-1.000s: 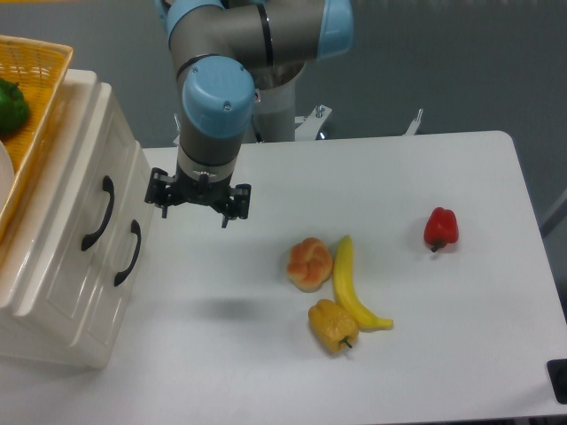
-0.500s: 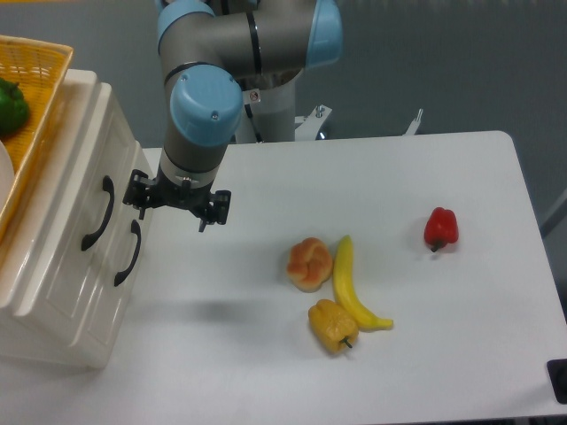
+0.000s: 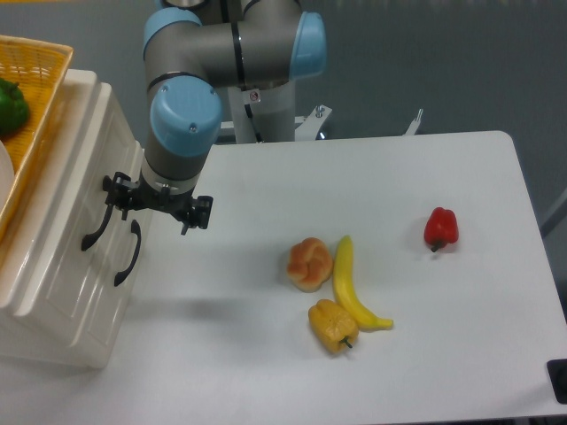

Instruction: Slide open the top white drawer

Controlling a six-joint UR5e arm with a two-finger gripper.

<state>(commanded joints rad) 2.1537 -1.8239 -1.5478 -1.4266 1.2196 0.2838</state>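
White table, seen from above and in front, bearing all other items. Robot arm, grey with blue joint caps, reaching down and to the left from its base at the table's far edge. Small cream-white cabinet at the left end of the table, its two drawer fronts facing right. Top white drawer, the upper of the two, sits flush in the cabinet, closed, with a curved black handle; the lower drawer carries a matching handle. Yellow wicker basket rests on the cabinet top, with a green pepper partly visible inside. Gripper, black, hangs just in front of the upper drawer front, its left side overlapping the top end of that drawer's handle; its fingers stand spread apart, and contact with the handle cannot be judged. Banana lies mid-table, touching a bread roll on its left and a yellow pepper just below. Red pepper lies well apart, to the right.
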